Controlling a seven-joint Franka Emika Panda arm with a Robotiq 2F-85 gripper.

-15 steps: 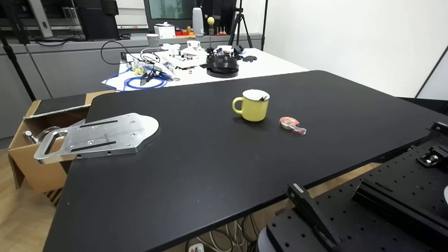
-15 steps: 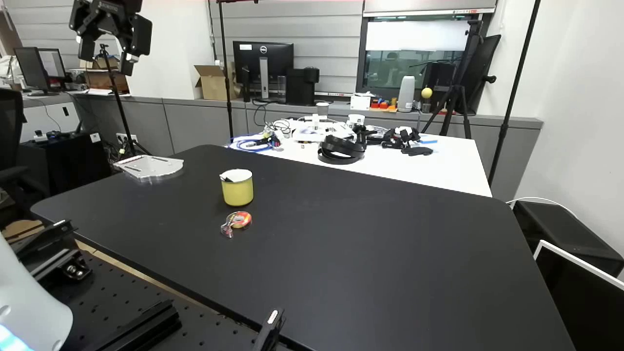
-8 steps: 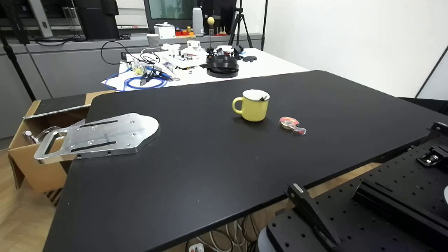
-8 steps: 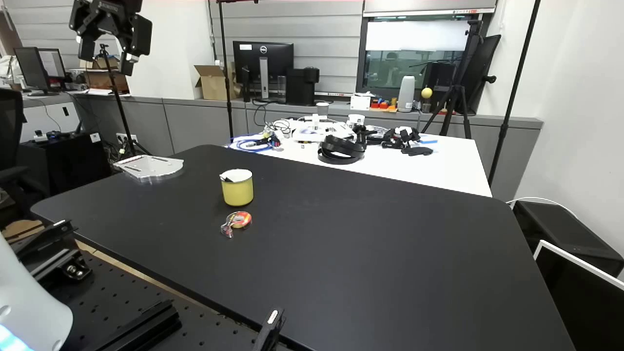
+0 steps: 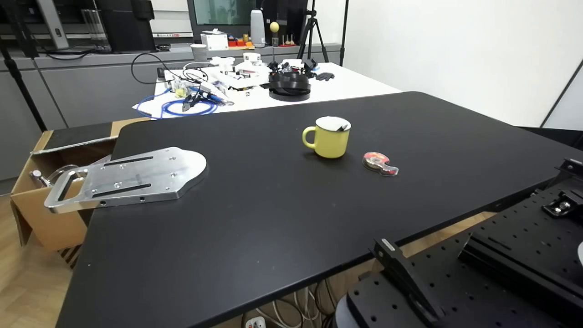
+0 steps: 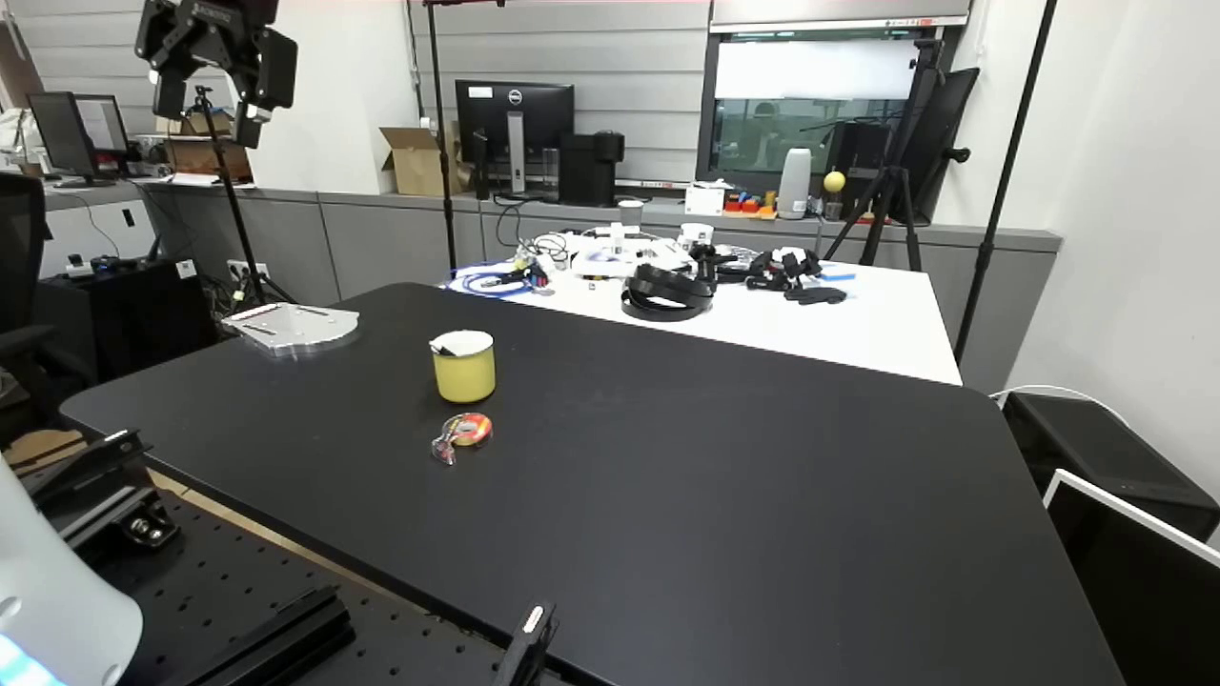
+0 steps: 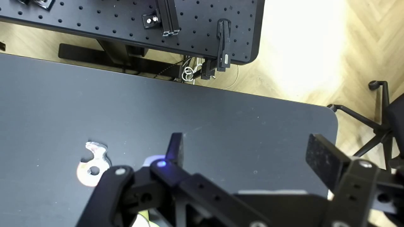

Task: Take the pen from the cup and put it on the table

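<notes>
The yellow cup [image 5: 330, 145] stands upright on the black table [image 5: 255, 228], its handle to the left. It also stands on the table [image 6: 724, 514] in an exterior view [image 6: 465, 376]. The dark tip of the pen [image 5: 342, 128] shows just at the cup's rim, and also in an exterior view [image 6: 444, 351]; the rest is hidden inside. My gripper [image 6: 212, 114] is high above the table's far-left side, apart from the cup. In the wrist view the gripper [image 7: 246, 143] is wide open with nothing between its fingers. Only a yellow-green sliver of the cup [image 7: 144, 215] shows there, behind the left finger.
A small red-and-clear tape dispenser [image 5: 377, 160] lies beside the cup; it also shows in the wrist view [image 7: 86, 175]. A silver metal plate with a handle [image 5: 136, 175] lies at the table's left. A perforated black platform [image 5: 496, 255] borders the front edge. A cluttered white table [image 6: 858, 333] stands behind.
</notes>
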